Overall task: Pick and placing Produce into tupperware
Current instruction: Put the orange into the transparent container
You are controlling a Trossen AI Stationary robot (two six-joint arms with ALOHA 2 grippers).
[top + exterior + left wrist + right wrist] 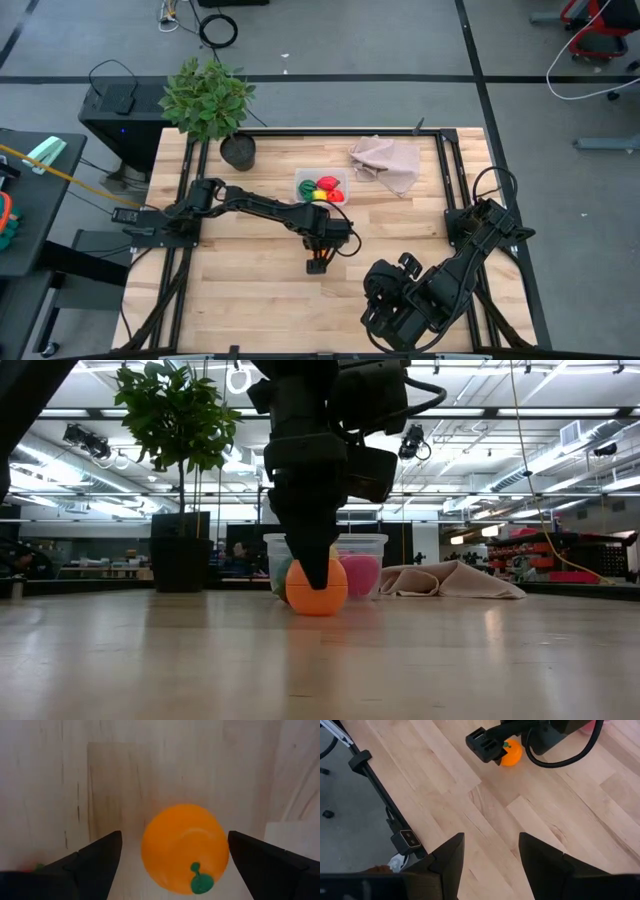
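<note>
While left fingers [170, 865] straddle orange [185, 847] unclosed, tupperware [321, 186], cloth [386, 161] lie beyond.

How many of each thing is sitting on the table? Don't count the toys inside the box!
Plant: 1
Cloth: 1
Box: 1
Orange toy: 1
Total: 4

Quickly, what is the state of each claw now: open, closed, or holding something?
Left claw: open, fingers on both sides of the orange fruit, not gripping it.
Right claw: open, holding nothing.
</note>
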